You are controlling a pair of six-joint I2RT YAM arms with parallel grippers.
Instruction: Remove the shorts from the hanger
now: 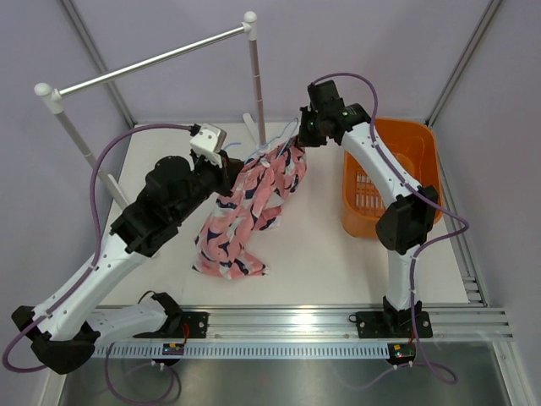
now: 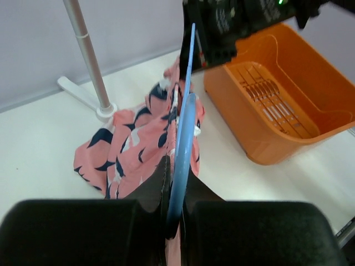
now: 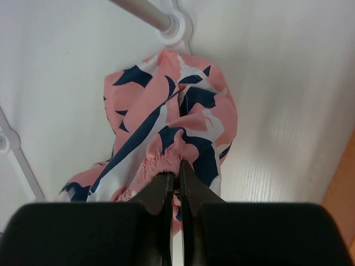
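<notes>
Got the left hand [image 2: 176, 183] pinched shut on the hanger [image 2: 185, 133], with thin light-blue wire running edge-on straight up between the fingers in the left wrist view. Holding it up off the bench [image 1: 330, 254], around the middle, just in front of the foot of the silver-and-white clothes rail [image 1: 152, 61].

Got the right hand [image 3: 177, 180] closed down too, jaws narrowed right onto the gathered elastic waistband of the shorts [image 3: 166, 111]. Gripping the top end of the fabric up in the air, just left of the orange basket [image 1: 397, 165]. From the left wrist camera, looks like the far end of the wire reaches right up to that hand. Can't tell whether touching or only lined up behind it.

As for the shorts: pink with navy and white shapes, hanging between the two hands and bunched around the wire up top. Lower end trailing down to the near-left and lying crumpled on the bench. Not off the hanger yet, going by the fabric wrapped on both sides of the blue wire. Can't make out which part of the wire is carrying it, too much cloth in the way.

Basket sitting at the right side of the bench, clear of the fabric. Rail spanning the far-left corner, one post foot right behind the shorts.
</notes>
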